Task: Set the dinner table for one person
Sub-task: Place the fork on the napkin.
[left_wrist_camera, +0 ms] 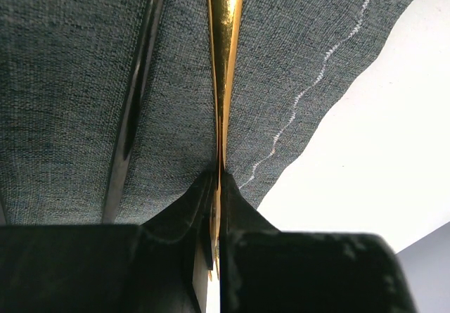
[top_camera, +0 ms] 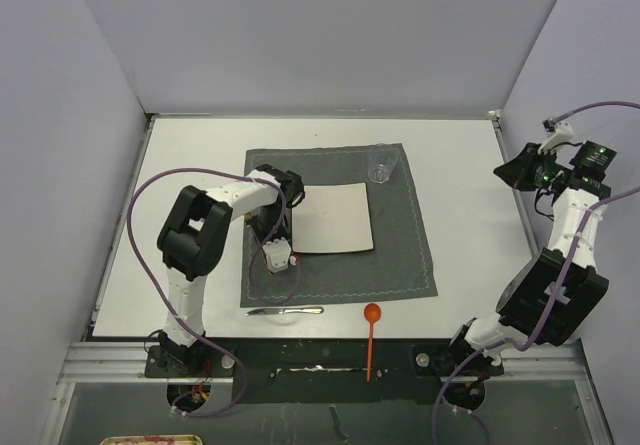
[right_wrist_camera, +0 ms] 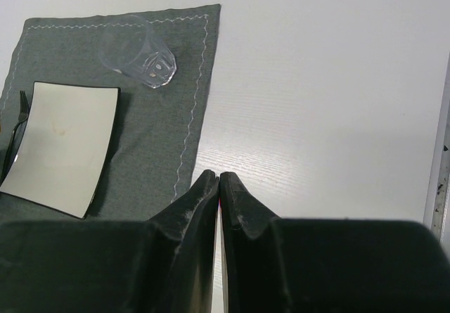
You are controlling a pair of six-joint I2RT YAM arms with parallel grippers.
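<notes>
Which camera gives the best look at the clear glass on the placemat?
The right wrist view: the clear glass appears large and unobstructed near the placemat corner. The top external view shows it small and distant; the left wrist view misses it.

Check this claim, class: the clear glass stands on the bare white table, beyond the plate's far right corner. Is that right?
Not quite. The clear glass stands on the dark grey placemat, inside its stitched far right corner, not on the bare white table. It does sit beyond the plate's far right corner. The right wrist view shows this.
</notes>
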